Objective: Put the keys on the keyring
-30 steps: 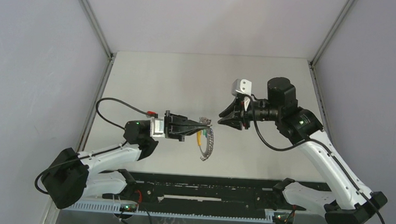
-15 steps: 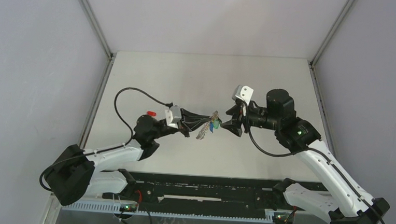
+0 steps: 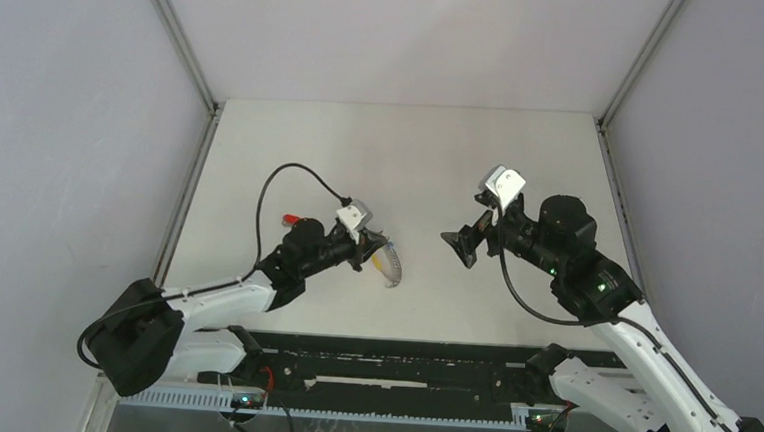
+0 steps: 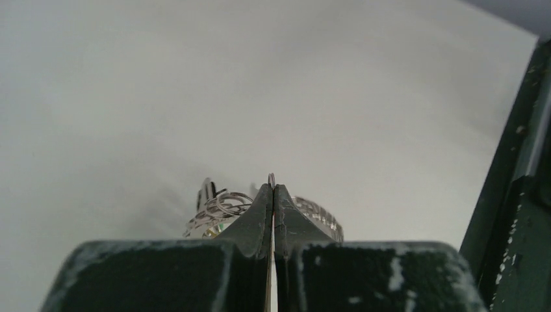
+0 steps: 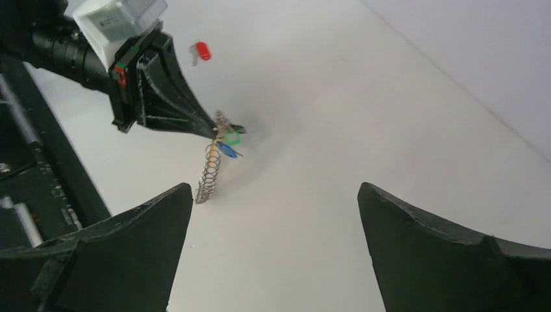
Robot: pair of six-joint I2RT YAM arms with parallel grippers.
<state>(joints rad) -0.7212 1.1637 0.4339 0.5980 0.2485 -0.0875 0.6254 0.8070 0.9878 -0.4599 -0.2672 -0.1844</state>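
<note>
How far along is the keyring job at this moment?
Done, apparently: the blue key hangs at the keyring rather than lying on the table. In hand: the left gripper is shut on the keyring; the right gripper is open and empty. Left: the red key lies on the table beside the left arm, not yet threaded.

I'm pinching the keyring [image 5: 219,133] at the left gripper [image 3: 381,248] tips, left of the table [image 3: 412,148] centre, its spiral coil [image 5: 209,174] hanging beneath and a key [image 5: 227,151] dangling beside it. The second key [image 3: 291,217] is lying on the table, left of that gripper and slightly farther back. The right gripper [image 3: 461,246] is hovering well apart to the right.
</note>
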